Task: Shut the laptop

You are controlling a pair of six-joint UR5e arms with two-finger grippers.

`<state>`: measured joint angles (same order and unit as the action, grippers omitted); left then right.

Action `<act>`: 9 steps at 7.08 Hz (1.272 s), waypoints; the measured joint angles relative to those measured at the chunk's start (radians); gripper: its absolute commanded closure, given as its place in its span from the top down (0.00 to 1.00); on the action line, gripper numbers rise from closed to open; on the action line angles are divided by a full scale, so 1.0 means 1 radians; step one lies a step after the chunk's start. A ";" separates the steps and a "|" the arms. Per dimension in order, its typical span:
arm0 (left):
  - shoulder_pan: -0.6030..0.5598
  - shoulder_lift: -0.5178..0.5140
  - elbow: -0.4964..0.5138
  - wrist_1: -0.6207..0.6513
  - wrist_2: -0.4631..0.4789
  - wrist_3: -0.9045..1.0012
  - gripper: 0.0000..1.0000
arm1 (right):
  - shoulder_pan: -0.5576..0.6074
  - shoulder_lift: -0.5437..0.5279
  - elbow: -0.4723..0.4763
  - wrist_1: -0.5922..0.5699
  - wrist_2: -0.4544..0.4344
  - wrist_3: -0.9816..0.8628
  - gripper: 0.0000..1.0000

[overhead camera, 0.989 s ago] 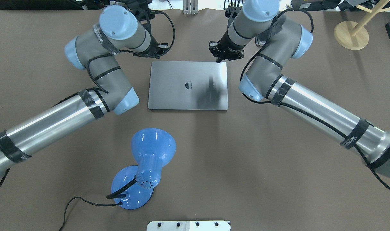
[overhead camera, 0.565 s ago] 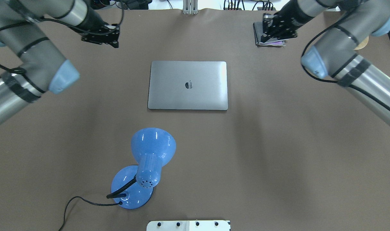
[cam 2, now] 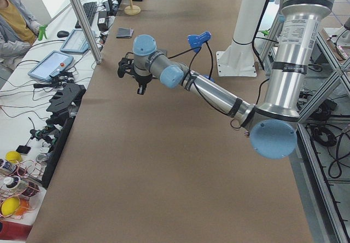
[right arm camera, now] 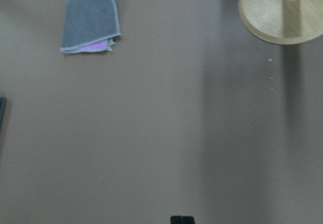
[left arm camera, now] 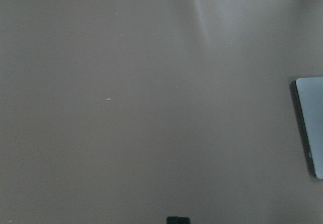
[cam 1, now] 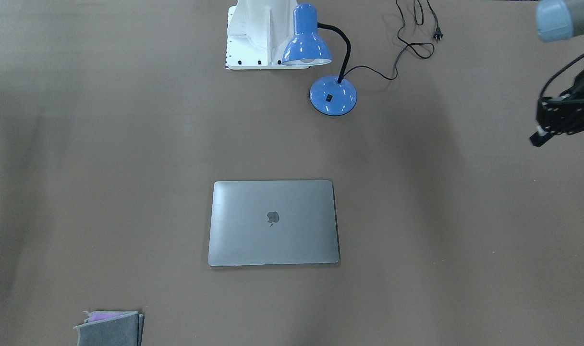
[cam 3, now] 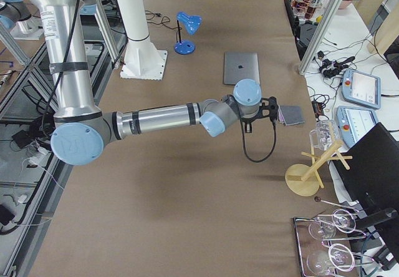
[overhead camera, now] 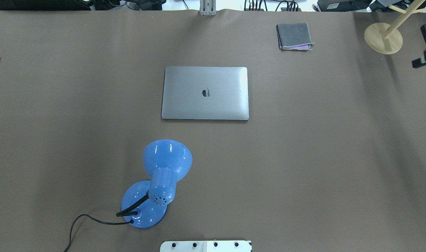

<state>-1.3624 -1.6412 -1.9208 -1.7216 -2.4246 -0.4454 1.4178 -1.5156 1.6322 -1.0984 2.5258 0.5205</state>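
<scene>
**Laptop shut; both arms drawn off to the table's ends**

- **Item, task object:** the laptop (overhead camera: 205, 93). It lies flat at mid-table with its lid down on its base and the logo uppermost. No gap is seen along its edges in the overhead or front-facing view. Its place is unchanged from a second ago.
- **Change recorded:** a second ago both arms were gathered at the laptop's far edge, and the right gripper's tip stood at the far right corner of the lid. Both have since been swung outward. Only slivers of them are now caught at the overhead view's side edges.
- **Left gripper** (cam 1: 541, 134): it is held over bare table, well apart from the laptop. Its fingers are shut. Nothing is seen in its hold. Only a corner of the laptop shows at the right edge of its wrist view.
- **Right gripper** (overhead camera: 420, 61): it is held out past the folded grey cloth (overhead camera: 294, 35), near the wooden stand (overhead camera: 383, 37). It is likewise shut, and nothing is seen held.
- **Also present:** a blue desk lamp (overhead camera: 164, 175), standing between the laptop and the robot's base.
- **Assessment:** the closing is judged done. The retreat reads as clearing away after the lid was pressed home, and no further contact with the laptop appears called for.
</scene>
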 measured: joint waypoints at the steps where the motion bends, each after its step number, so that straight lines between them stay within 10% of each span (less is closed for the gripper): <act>1: -0.056 0.087 0.011 0.003 0.016 0.106 0.98 | 0.026 -0.054 0.001 -0.075 -0.043 -0.164 0.04; 3: -0.115 0.155 0.078 0.040 0.088 0.281 0.98 | 0.076 -0.061 0.005 -0.351 -0.113 -0.480 0.97; 6: -0.135 0.169 0.105 0.158 0.106 0.358 0.98 | 0.085 0.028 0.020 -0.651 -0.238 -0.657 1.00; 9: -0.153 0.175 0.120 0.204 0.117 0.364 0.98 | 0.062 0.054 0.024 -0.690 -0.245 -0.668 1.00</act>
<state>-1.5153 -1.4662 -1.8010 -1.5180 -2.3075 -0.0814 1.4795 -1.4614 1.6565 -1.7882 2.2808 -0.1471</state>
